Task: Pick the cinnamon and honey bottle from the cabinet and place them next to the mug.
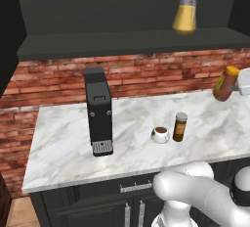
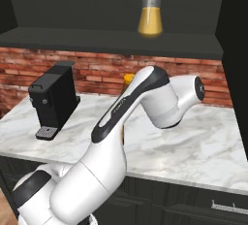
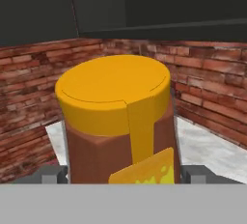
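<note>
In the left base view, the honey bottle (image 1: 225, 84) hangs tilted in the air at the right edge of the frame, held by the white hand (image 1: 236, 87), which reaches in from the right and meets the bottle near its yellow cap. Below and to the left of the hand, on the marble surface (image 1: 63, 138), the cinnamon (image 1: 180, 126) stands upright just beside the white mug (image 1: 160, 134), the two close but apart. Farther left of the hand stands a black coffee machine (image 1: 99, 111). Above the hand, a glass pitcher (image 1: 185, 11) of orange liquid rests on the shelf of the cabinet (image 1: 122, 42).

In the right base view, the arm (image 2: 145, 98) sweeps across the middle of the frame and hides the hand; a sliver of the honey bottle's yellow cap (image 2: 128, 78) peeks out behind its upper link. The pitcher sits on the cabinet shelf above, the coffee machine on the surface to the left.

In the hand view, the honey bottle fills the foreground, cap up, with grey fingertips (image 3: 50, 175) pressed at both of its lower sides: the hand is clamped on the bottle. Behind it run a brick wall (image 3: 212, 78) and the dark cabinet.
</note>
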